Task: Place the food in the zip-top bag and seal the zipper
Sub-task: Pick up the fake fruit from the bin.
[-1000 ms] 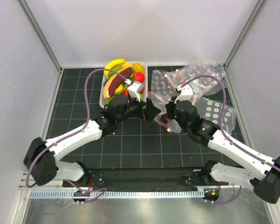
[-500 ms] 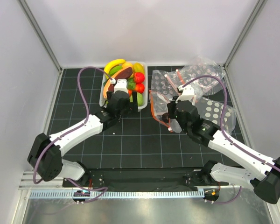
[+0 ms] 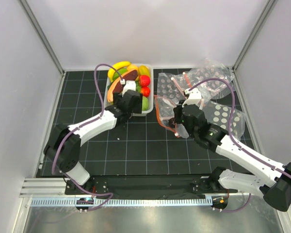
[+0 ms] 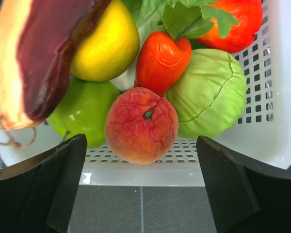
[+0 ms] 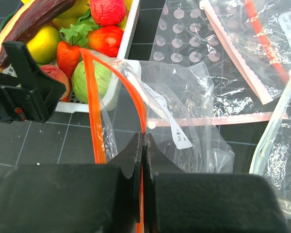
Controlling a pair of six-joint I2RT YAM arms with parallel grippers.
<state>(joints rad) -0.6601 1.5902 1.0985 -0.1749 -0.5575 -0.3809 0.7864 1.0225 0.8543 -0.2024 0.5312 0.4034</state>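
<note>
Nearby, spare bags (image 3: 212,75) adjoin zip-top bag (image 5: 177,92).

Lab test booth; white panels (image 3: 150,29), aluminium posts (image 3: 42,36), gridded mat (image 3: 136,155).

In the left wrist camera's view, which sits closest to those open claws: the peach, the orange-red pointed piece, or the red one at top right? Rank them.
From the left gripper:
1. Peach, centre, nearest the gap between the fingers.
2. Orange-red piece, just behind it.
3. Red piece, top right, farthest back.
</note>
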